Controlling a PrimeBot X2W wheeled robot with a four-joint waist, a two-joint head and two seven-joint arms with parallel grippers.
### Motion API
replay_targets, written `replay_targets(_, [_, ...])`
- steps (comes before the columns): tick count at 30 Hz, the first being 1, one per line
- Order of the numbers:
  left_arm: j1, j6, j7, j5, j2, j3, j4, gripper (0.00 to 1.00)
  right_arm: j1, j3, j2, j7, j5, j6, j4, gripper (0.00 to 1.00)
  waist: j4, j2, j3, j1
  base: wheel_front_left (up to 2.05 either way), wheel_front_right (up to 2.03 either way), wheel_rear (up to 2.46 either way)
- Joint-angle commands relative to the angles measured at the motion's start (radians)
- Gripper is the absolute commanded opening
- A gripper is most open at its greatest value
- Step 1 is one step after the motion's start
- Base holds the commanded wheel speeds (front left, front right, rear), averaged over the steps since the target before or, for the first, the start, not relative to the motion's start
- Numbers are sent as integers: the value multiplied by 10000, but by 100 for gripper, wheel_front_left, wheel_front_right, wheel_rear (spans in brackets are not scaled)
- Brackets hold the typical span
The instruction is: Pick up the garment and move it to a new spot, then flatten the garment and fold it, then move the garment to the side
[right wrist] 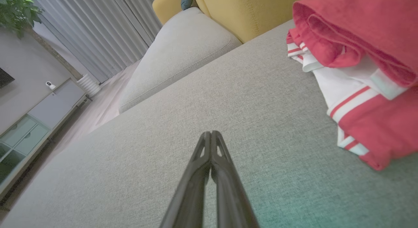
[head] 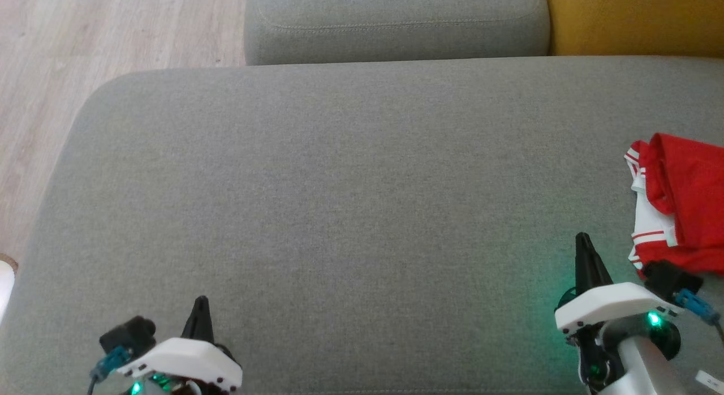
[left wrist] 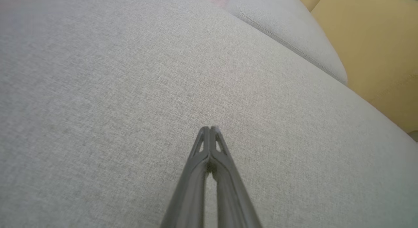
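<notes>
The garment (head: 684,205) is red with white, red-striped trim. It lies folded in a small stack at the right edge of the grey sofa seat (head: 339,202); the right wrist view has the garment (right wrist: 369,68) at its upper right. My right gripper (head: 582,239) is shut and empty, hovering over bare cushion just left of the stack, not touching it. Its fingertips (right wrist: 210,134) are pressed together. At the lower left, my left gripper (head: 201,301) is shut with nothing in it, tips (left wrist: 209,128) closed over plain grey fabric.
A second grey cushion (head: 396,21) sits behind the seat, with a yellow cushion (head: 633,18) to its right. Wooden floor (head: 85,38) lies off the seat's left edge. The right wrist view shows a cabinet (right wrist: 32,123) and curtains (right wrist: 98,28) across the room.
</notes>
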Motion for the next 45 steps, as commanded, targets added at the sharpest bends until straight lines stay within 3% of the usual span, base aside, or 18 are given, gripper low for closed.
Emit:
replay_targets(1, [-580, -96, 73, -293, 31, 251, -385, 0, -234, -19, -45, 64, 340, 19, -432, 0, -3, 0, -2, 1, 0, 0, 0])
replay_targets(45, [-887, -1088, 1309, -5178, 54, 1387, -1020, 0, 286, -457, -49, 1301, 5578, 43, -2049, 0, -95, 0, -65, 1, 0, 0, 0])
